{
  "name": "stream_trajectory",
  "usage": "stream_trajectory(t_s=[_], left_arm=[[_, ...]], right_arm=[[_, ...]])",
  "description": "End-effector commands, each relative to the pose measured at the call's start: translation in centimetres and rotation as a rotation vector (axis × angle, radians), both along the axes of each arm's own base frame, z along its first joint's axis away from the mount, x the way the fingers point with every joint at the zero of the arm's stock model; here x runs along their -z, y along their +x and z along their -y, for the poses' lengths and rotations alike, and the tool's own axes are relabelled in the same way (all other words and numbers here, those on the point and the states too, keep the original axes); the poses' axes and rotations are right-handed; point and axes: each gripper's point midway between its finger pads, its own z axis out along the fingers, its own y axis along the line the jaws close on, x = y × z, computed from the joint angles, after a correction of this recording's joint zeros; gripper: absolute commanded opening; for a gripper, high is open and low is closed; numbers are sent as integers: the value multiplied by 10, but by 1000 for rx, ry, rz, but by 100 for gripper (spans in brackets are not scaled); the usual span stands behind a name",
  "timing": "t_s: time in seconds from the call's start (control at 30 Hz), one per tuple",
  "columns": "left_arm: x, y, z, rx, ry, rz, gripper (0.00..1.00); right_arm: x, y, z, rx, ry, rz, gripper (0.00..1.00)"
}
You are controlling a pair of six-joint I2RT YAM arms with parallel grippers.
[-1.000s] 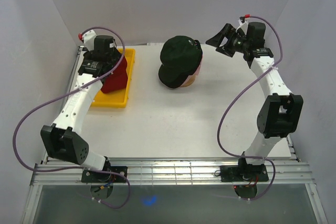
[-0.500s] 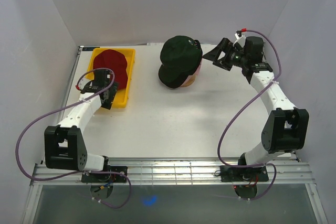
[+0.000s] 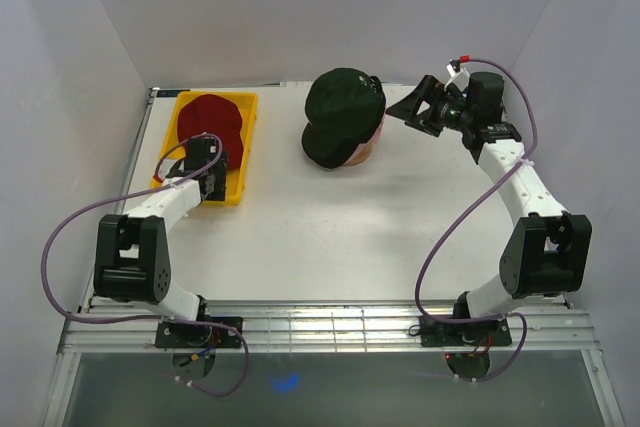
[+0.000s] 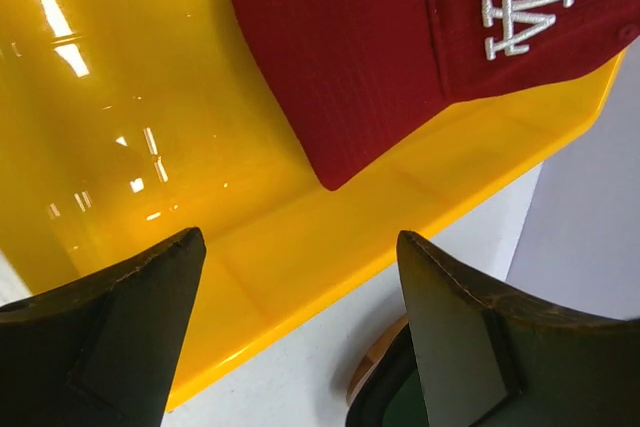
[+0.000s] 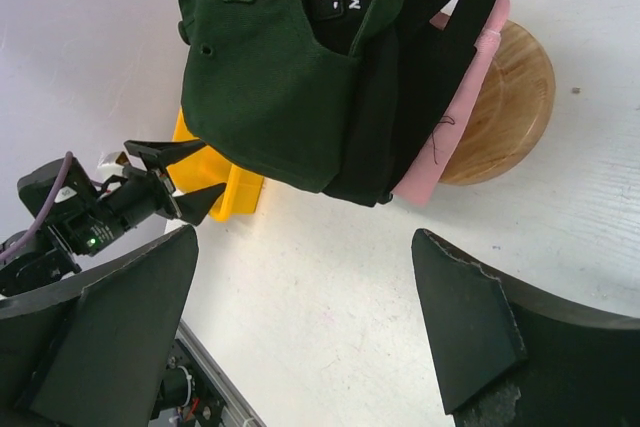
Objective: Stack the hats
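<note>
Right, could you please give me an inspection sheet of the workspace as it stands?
Surface: white table, no spills seen.
Job's things: red cap lies in the yellow tray; green cap tops a black cap and a pink cap on the wooden stand.
Clutter: nothing seen.
Grippers: left gripper at the tray's near end, fingers open, empty; right gripper beside the stack, fingers open, empty.
Cables: purple cables loop off both arms, clear of the caps.
Surroundings: white walls on three sides.
</note>
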Motion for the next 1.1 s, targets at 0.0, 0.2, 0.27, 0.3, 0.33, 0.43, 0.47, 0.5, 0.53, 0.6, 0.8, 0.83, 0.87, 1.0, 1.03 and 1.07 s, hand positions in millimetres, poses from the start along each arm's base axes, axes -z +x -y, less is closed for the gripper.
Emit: stream_trajectory(t_s=[0.0, 0.2, 0.27, 0.3, 0.33, 0.43, 0.47, 0.5, 0.53, 0.6, 0.8, 0.83, 0.87, 1.0, 1.03, 1.07], left_arm=[[-11, 17, -7, -86, -15, 86, 88], [7, 27, -11, -107, -5, 63, 90], [12, 29, -11, -112, -9, 57, 90], [15, 31, -11, -116, -12, 55, 91], [15, 32, -11, -118, -12, 57, 91], [18, 35, -13, -135, -11, 60, 92], [18, 36, -14, -141, -7, 68, 92], [18, 36, -16, -145, -2, 71, 92], [18, 37, -17, -148, 7, 73, 92], [17, 40, -20, -149, 12, 78, 91], [8, 46, -25, -146, 38, 96, 77], [3, 48, -25, -140, 49, 105, 74], [-3, 50, -28, -146, 55, 118, 67], [-16, 55, -30, -136, 53, 159, 52], [-17, 56, -29, -128, 55, 163, 47], [-22, 59, -28, -114, 60, 172, 42]], right_arm=[[-14, -2, -3, -35, -2, 61, 93], [-9, -1, -2, -42, -10, 60, 92], [-9, -1, -3, -46, -13, 62, 92], [-10, -1, -3, -48, -13, 64, 92], [-9, -1, -3, -48, -15, 64, 92], [-11, 0, -3, -51, -19, 71, 92], [-12, 1, -3, -52, -18, 78, 92], [-13, 1, -3, -55, -14, 79, 92], [-13, 1, -4, -57, -10, 82, 92], [-13, 1, -5, -60, -3, 87, 92], [-14, 2, -5, -56, 1, 97, 91], [-15, 2, -5, -55, 4, 100, 91], [-16, 2, -5, -56, 7, 101, 91], [-16, 1, -7, -62, 13, 103, 90], [-17, 1, -7, -62, 14, 105, 90], [-16, 1, -6, -60, 13, 102, 90]])
